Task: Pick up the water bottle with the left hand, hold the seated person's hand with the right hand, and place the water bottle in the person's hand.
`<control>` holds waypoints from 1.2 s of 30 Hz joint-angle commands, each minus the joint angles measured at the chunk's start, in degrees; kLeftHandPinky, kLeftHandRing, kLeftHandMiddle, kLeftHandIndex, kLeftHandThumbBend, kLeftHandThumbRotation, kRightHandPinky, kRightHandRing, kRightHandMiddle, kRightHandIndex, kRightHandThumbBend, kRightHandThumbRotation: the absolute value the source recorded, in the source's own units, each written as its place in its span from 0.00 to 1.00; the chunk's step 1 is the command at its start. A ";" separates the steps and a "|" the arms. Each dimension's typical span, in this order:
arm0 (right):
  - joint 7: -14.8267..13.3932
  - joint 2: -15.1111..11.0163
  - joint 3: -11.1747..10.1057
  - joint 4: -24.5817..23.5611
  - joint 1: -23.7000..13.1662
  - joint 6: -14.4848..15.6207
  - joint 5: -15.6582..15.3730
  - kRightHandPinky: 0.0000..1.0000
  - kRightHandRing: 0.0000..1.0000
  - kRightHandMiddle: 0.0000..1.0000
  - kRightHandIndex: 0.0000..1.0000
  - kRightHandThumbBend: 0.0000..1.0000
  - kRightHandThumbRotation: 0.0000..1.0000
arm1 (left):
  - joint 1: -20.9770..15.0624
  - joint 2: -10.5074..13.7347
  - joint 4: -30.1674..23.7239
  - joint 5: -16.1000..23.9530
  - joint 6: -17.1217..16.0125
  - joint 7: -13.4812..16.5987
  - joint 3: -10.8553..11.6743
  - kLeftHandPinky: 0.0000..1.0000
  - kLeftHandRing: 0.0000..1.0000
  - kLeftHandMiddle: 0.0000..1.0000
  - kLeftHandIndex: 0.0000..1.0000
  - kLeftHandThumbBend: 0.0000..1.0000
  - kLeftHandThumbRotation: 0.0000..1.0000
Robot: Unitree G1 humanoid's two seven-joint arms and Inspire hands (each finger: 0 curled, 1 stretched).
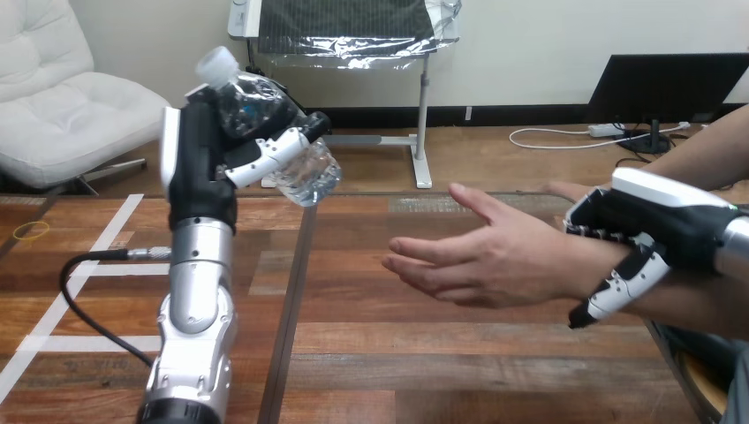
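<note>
Left robot hand (pixel 201 168): raised on an upright forearm, fingers and thumb wrapped round the water bottle (pixel 309 172). The bottle is clear and held tilted, with the white cap (pixel 216 65) up and to the left and the base pointing down-right toward the person. It is well above the desk (pixel 397 353).

Right robot hand (pixel 658 225): reaches in from the right, fingers over the top of the person's wrist (pixel 578 265) and thumb curled beneath it. This looks like a closed hold round the wrist, not just a touch.

Person's hand (pixel 495 261): open, fingers stretched toward the left, palm turned partly up and sideways, hovering over the desk. There is a clear gap between its fingertips and the bottle.

Step in hand, as you'd judge it: pickup and wrist hold both look done, and delivery is left.

- Carry the bottle right and down. Come in from above the palm, not head-on into the outstretched fingertips.
- Lead with the base so it seats in the hollow of the palm. Level the tilt a little as you descend.
- Hold the right robot hand steady, because the palm is your target and any tug will move it.
- The bottle wall looks thin, so don't tighten the grip on the way.
- Loosen the left fingers only once the bottle rests on the palm and the person's fingers can close on it.
</note>
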 commanded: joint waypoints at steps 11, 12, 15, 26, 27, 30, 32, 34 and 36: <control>0.45 3.16 0.83 2.28 -3.87 0.45 -0.29 0.22 0.27 0.34 0.38 0.85 0.03 | -8.08 -1.94 4.56 0.18 -1.41 0.24 -1.54 0.27 0.33 0.38 0.41 0.63 0.00; 0.39 3.28 0.86 2.35 -3.96 0.31 -0.31 0.22 0.27 0.34 0.38 0.85 0.03 | -8.19 -2.02 4.82 0.19 -1.45 0.21 -1.58 0.27 0.33 0.38 0.41 0.64 0.00; 0.47 3.76 1.12 2.29 -4.39 0.43 -0.43 0.22 0.27 0.34 0.38 0.85 0.03 | -8.58 -2.54 5.57 -0.19 -1.22 -0.23 -1.69 0.27 0.33 0.38 0.42 0.63 0.00; 0.45 5.60 2.31 1.80 -6.12 0.65 -1.30 0.22 0.27 0.34 0.38 0.86 0.03 | -10.38 -3.91 10.10 0.32 -2.70 -0.69 -2.82 0.29 0.35 0.40 0.43 0.65 0.00; 0.43 5.73 2.33 1.80 -6.20 0.63 -1.35 0.22 0.27 0.34 0.38 0.86 0.03 | -10.49 -3.99 10.35 0.40 -2.73 -0.66 -2.88 0.29 0.35 0.41 0.43 0.65 0.00; 0.21 6.26 2.44 1.64 -6.49 0.50 -1.60 0.22 0.27 0.34 0.38 0.86 0.04 | -10.92 -4.37 11.33 0.92 -2.63 -0.40 -3.28 0.29 0.35 0.41 0.43 0.66 0.00; 0.31 6.64 2.66 1.26 -6.77 1.20 -1.85 0.22 0.27 0.34 0.38 0.87 0.04 | -11.23 -4.70 12.04 1.07 -2.66 -0.52 -3.57 0.30 0.36 0.42 0.43 0.66 0.00; 0.44 6.96 2.84 0.97 -7.03 1.74 -1.97 0.22 0.27 0.34 0.38 0.87 0.04 | -11.51 -4.98 12.73 1.02 -2.90 -0.77 -3.81 0.30 0.36 0.42 0.43 0.66 0.00; 0.55 7.23 2.94 0.76 -7.20 2.08 -2.03 0.22 0.27 0.34 0.38 0.87 0.04 | -11.73 -5.16 13.31 0.91 -3.22 -1.02 -3.96 0.30 0.36 0.42 0.43 0.66 0.00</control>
